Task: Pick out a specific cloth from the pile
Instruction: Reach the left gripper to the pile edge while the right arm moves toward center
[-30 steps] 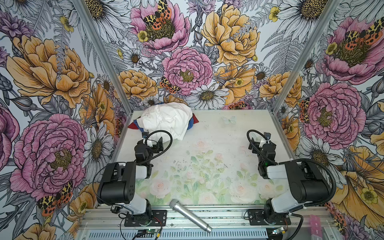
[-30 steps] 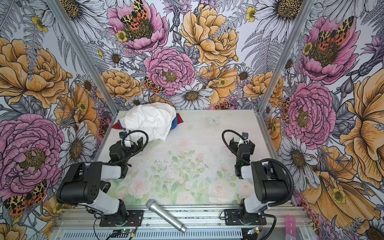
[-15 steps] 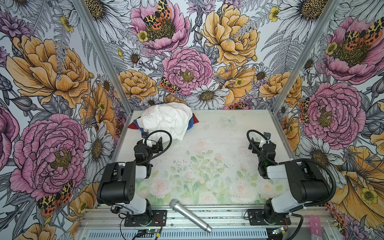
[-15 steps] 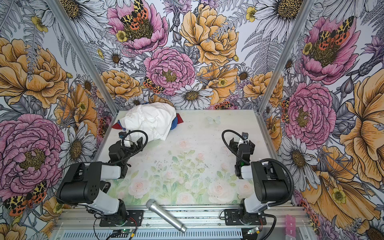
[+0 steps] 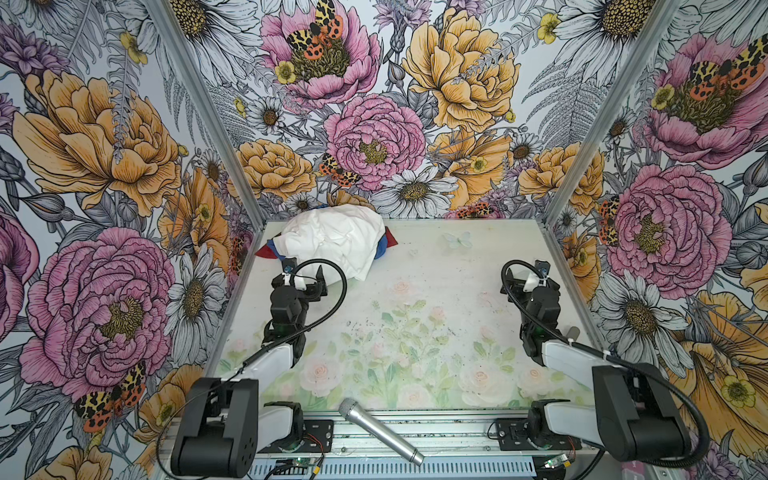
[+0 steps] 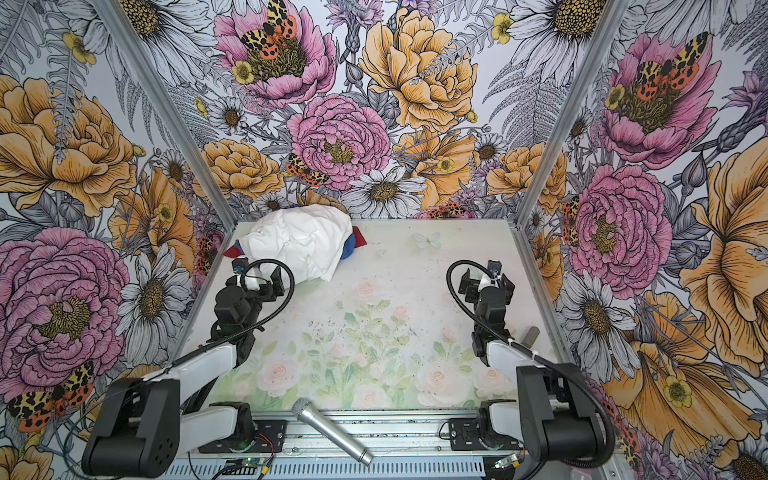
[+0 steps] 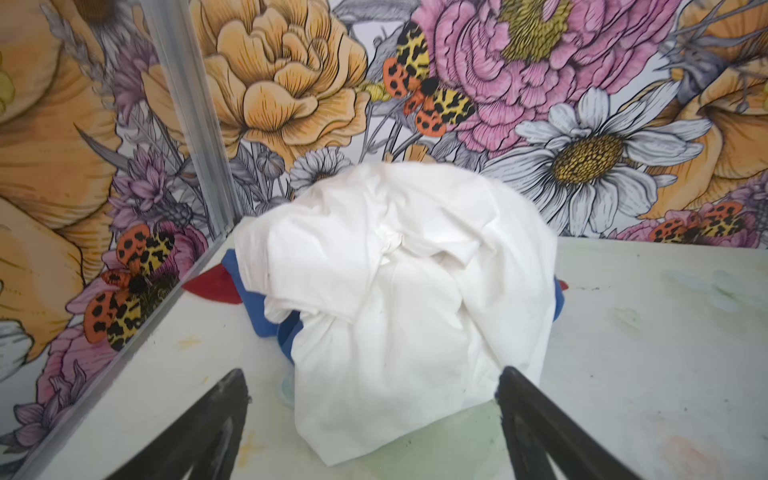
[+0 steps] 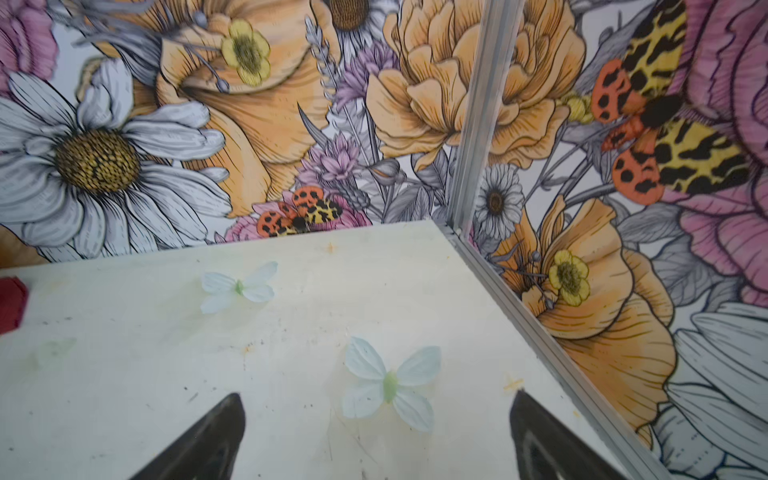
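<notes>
Pale flower-printed surface (image 5: 436,266) inside flowered walls (image 5: 374,137). The cloth (image 7: 212,284), deep red, thin and wrinkly, lies at the bottom of the pile (image 5: 332,237) in the far left corner; only its corners poke out. A crumpled white cloth (image 7: 395,270) drapes on top, royal-blue cloth (image 7: 253,309) between. Nothing is picked out yet, I judge. My left jaws stand spread at the white edge, holding nothing; my right jaws, spread too, are well apart over bare surface.

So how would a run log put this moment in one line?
left end effector: open, facing pile | right end effector: open, empty | red cloth: mostly under white cloth | grasp: none
</notes>
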You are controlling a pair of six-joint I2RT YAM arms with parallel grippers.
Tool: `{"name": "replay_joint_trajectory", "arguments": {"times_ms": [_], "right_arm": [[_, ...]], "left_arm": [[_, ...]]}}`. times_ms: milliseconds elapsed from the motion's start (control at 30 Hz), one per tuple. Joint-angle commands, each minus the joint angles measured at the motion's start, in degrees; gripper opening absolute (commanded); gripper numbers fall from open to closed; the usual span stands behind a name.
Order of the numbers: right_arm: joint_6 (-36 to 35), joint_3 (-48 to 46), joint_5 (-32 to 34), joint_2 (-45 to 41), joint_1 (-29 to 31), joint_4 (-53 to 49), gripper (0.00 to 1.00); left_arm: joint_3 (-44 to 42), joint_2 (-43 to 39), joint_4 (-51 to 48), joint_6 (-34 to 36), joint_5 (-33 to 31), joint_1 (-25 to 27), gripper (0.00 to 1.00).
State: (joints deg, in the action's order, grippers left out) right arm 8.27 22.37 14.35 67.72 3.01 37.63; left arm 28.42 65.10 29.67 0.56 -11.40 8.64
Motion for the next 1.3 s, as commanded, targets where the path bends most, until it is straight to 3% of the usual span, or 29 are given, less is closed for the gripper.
{"name": "replay_joint_trajectory", "arguments": {"times_ms": [0,133,200,300,400,500,600,900,1067,1267], "right_arm": [[7.5,5.8,-5.2,-4.3,1.5,-15.4,0.98],[14.1,16.4,-14.2,-0.9,5.1,-33.7,0.92],[17.6,19.6,-19.8,1.9,6.8,-37.7,0.88],[23.1,22.3,-25.9,4.3,10.7,-38.9,0.88],[27.1,25.6,-26.0,5.0,15.7,-41.7,0.88],[30.6,30.4,-25.7,7.0,18.2,-46.7,0.88],[30.9,34.7,-27.0,10.9,19.6,-49.3,0.89],[26.2,37.5,-27.2,14.9,23.1,-43.7,0.92],[26.5,37.1,-28.8,16.4,23.8,-38.1,0.93],[26.7,34.6,-31.3,17.5,24.4,-31.3,0.93]], "left_arm": [[14.2,-0.1,-25.9,0.8,-13.7,6.3,0.85],[39.3,15.6,-53.4,3.0,-8.5,10.4,0.81],[50.1,25.3,-62.9,6.1,-5.6,13.0,0.78],[64.4,39.6,-71.4,11.7,-6.2,17.7,0.74],[80.1,53.2,-79.3,15.6,-10.1,21.5,0.74],[97.3,65.9,-88.0,16.8,-10.2,22.0,0.7],[108.2,74.3,-91.2,17.5,-8.2,21.4,0.68],[120.1,84.9,-91.0,19.1,-2.1,19.3,0.65],[126.9,90.6,-90.2,23.6,-3.9,19.4,0.6],[126.0,91.8,-82.5,26.8,-3.4,19.1,0.58]]}}
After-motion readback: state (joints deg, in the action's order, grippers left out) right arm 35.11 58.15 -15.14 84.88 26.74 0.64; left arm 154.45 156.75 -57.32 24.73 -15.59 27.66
